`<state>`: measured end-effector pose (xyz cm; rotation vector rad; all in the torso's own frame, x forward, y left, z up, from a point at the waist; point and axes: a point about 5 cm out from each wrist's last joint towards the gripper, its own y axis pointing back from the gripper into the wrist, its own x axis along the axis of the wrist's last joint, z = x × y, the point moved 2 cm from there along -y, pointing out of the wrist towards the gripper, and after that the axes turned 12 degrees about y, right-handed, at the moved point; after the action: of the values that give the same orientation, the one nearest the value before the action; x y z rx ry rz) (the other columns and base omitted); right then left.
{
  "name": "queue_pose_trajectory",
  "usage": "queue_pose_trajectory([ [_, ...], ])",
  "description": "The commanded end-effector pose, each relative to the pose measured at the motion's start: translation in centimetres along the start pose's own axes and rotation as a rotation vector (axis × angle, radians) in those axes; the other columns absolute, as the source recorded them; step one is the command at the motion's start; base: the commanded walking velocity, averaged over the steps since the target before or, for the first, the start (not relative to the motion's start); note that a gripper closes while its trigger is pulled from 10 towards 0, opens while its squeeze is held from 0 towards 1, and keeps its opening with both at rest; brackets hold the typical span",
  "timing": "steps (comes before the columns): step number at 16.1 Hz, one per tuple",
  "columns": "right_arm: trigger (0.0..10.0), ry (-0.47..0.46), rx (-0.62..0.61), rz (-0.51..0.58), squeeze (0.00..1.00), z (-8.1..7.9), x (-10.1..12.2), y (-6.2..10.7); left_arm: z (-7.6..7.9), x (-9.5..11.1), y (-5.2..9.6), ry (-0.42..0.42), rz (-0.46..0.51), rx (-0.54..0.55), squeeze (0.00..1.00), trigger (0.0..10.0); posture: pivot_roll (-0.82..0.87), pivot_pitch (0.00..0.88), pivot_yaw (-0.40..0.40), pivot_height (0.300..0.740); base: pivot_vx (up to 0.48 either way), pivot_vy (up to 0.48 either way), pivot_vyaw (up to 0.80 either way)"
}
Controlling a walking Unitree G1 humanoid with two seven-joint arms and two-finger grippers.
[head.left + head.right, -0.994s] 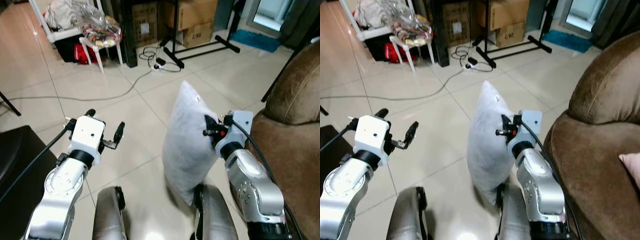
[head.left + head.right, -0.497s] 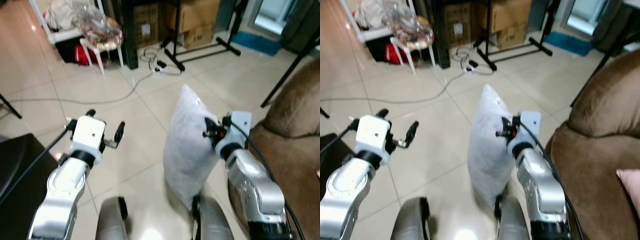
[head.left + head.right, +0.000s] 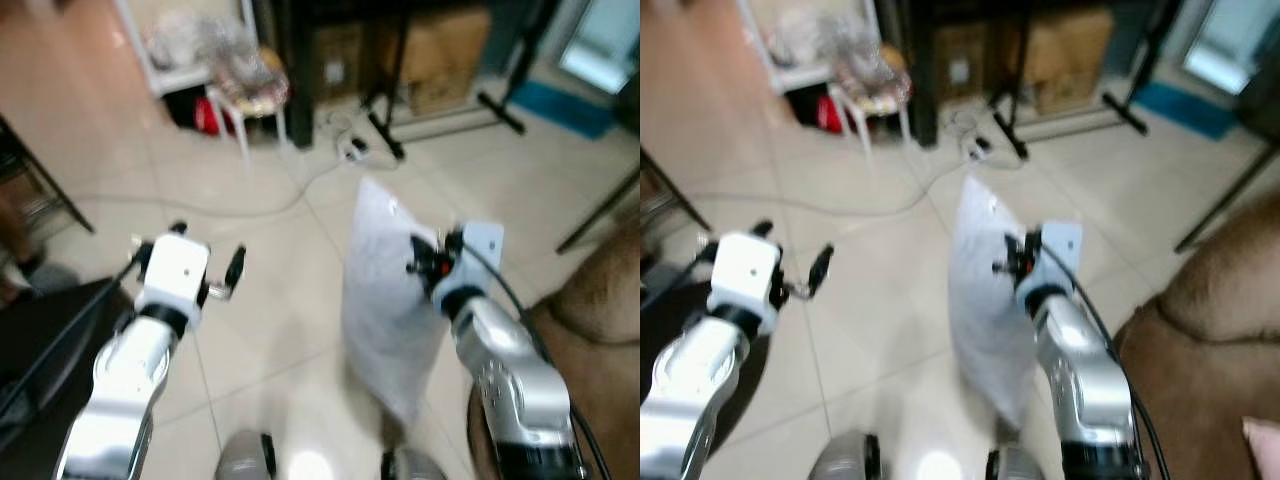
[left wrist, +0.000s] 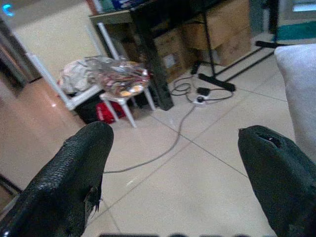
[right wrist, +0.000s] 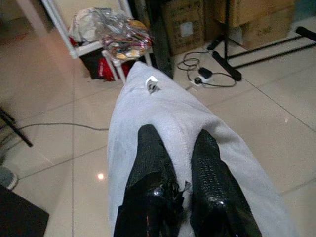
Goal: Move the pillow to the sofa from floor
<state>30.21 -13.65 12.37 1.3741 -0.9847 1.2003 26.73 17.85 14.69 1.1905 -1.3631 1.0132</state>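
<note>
The right gripper [image 5: 170,163] pinches the pillow [image 3: 385,290] clear of the floor [image 3: 270,270]. The left gripper [image 4: 173,163] hangs wide, empty. Next: swing it over the sofa [image 3: 1210,340].

The scene is viewed from the head by both eye views, forward and down over the tiled floor [image 3: 260,300], with motion blur; nearly the same area is covered, slightly offset sideways. The white stool [image 3: 250,95], at upper centre-left there, is also seen from low down in both wrist views [image 4: 121,81], which are aimed along the black fingers [image 5: 150,163], close to the pillow [image 5: 163,113].
</note>
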Motion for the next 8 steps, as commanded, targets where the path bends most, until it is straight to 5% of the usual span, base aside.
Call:
queue_pose_trajectory([
  [1, 10.0, 0.013, -0.009, 0.064, 0.0, 0.1, 1.77, -0.04, -0.18, 0.03, 0.01, -0.01, 0.003, 0.006, 0.0, 10.0, -0.07, 0.0, -0.011, 0.74, 0.0, 0.0, 0.0],
  [8, 10.0, 0.008, -0.025, 0.052, 0.0, 0.17, 1.43, -0.03, -0.16, -0.04, -0.13, -0.023, -0.001, -0.006, 0.0, 10.0, -0.07, 0.0, -0.005, 0.74, 0.0, 0.0, 0.0],
])
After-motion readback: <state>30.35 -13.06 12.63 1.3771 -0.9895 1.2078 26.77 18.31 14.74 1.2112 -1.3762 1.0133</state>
